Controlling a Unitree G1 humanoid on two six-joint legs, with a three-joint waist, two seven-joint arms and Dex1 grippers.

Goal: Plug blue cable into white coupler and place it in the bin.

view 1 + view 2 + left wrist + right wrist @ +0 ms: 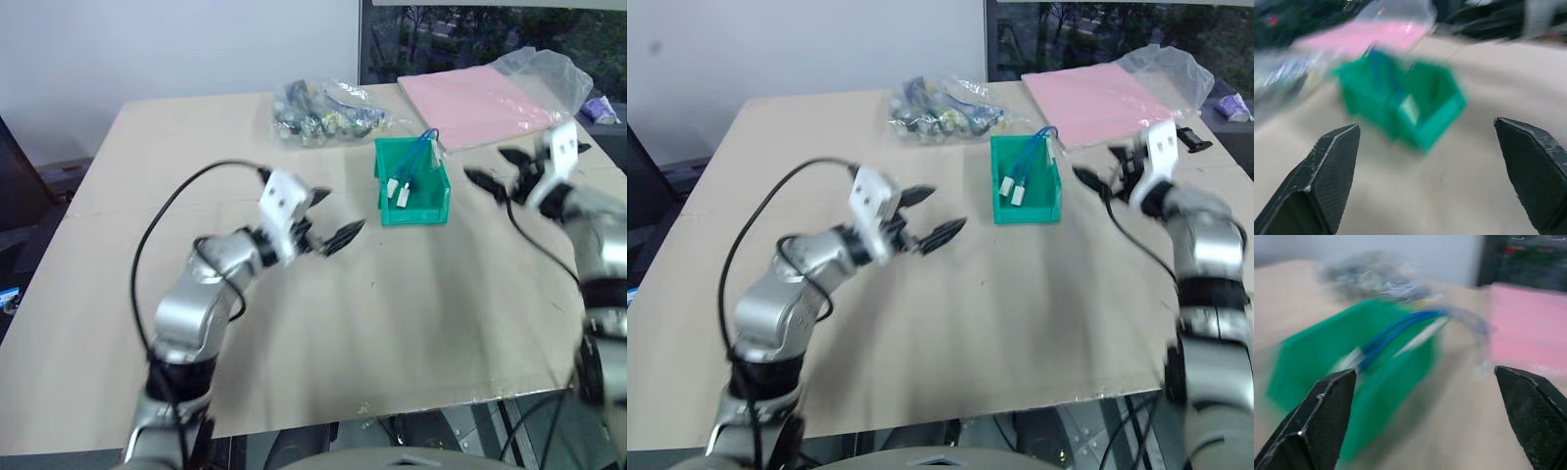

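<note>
The teal bin (425,210) stands on the table right of centre. Inside it lies the blue cable (416,159), looped, with its upper part leaning over the bin's back right rim. A white coupler (402,196) sits at the cable's lower end, and a second small white piece is beside it. My left gripper (338,215) hovers open and empty left of the bin, pointing at it. My right gripper (495,168) is open and empty to the bin's right. The left wrist view shows the bin (1400,107) ahead between the fingers (1327,181). The right wrist view shows the cable (1396,333).
A clear bag of parts (323,110) lies behind the bin at the table's far side. A pink sheet in plastic wrap (480,103) lies at the far right corner. A black wire (157,225) loops off my left arm. The table's front edge (392,406) is near.
</note>
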